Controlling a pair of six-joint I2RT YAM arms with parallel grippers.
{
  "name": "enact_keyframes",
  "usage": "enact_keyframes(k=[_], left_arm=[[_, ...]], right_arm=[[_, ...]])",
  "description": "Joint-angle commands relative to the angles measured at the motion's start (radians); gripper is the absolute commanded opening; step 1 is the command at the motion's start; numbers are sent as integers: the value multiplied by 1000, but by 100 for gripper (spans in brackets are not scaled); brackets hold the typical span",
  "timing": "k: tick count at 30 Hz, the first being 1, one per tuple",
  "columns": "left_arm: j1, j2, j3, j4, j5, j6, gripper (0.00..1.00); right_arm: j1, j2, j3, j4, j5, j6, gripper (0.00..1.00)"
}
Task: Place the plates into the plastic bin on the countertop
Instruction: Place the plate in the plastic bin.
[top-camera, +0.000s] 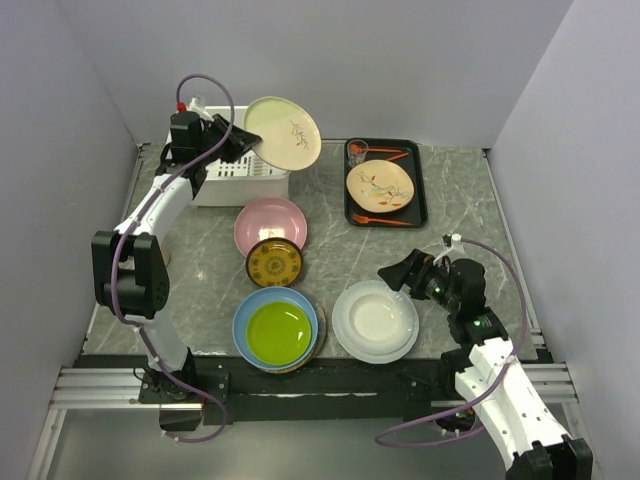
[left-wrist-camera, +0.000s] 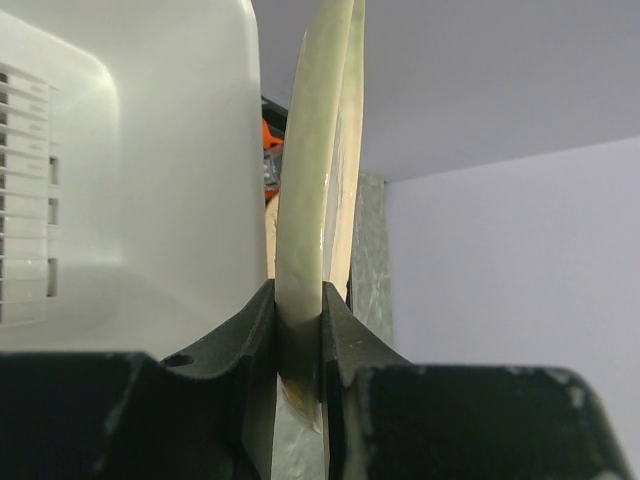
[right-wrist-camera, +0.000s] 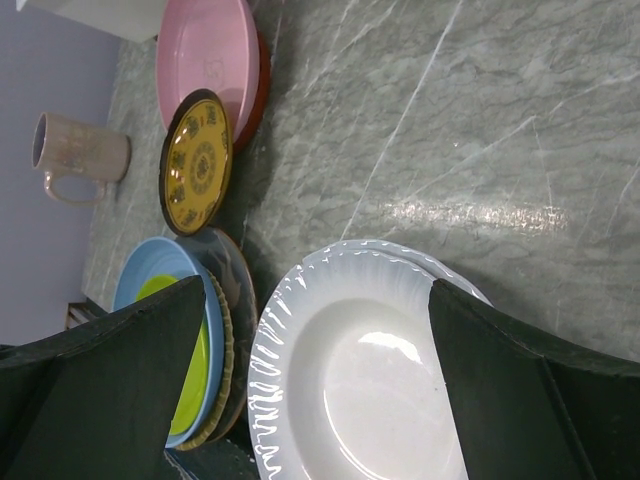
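My left gripper (top-camera: 243, 143) is shut on the rim of the cream-and-green sprig plate (top-camera: 283, 132), holding it tilted in the air at the white plastic bin's (top-camera: 235, 182) right edge; the plate shows edge-on in the left wrist view (left-wrist-camera: 310, 180) beside the bin wall (left-wrist-camera: 150, 150). My right gripper (top-camera: 400, 275) is open and empty just above the stacked white plates (top-camera: 375, 320), also in the right wrist view (right-wrist-camera: 370, 380). On the grey countertop (top-camera: 460, 200) lie a pink plate (top-camera: 270, 222), a gold-patterned brown plate (top-camera: 274, 263), and a lime green plate (top-camera: 278, 331) on a blue plate (top-camera: 250, 305).
A black tray (top-camera: 419, 180) at the back right holds the peach flower-painted plate (top-camera: 379, 185), orange cutlery and a small glass (top-camera: 358, 151). A beige mug (right-wrist-camera: 75, 152) shows in the right wrist view. Walls close in left, back and right.
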Motion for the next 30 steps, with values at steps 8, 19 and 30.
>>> enact_keyframes(k=[8,19,30], left_arm=[[84,-36,117,140,-11,-44,1],[119,-44,92,101,-106,18,1],[121,31,141,68,-99,39,1]], right_arm=[[6,9,-11,54,-9,-15,100],[8,24,-11,57,-17,-21,100],[5,32,-22,66,-18,-23,100]])
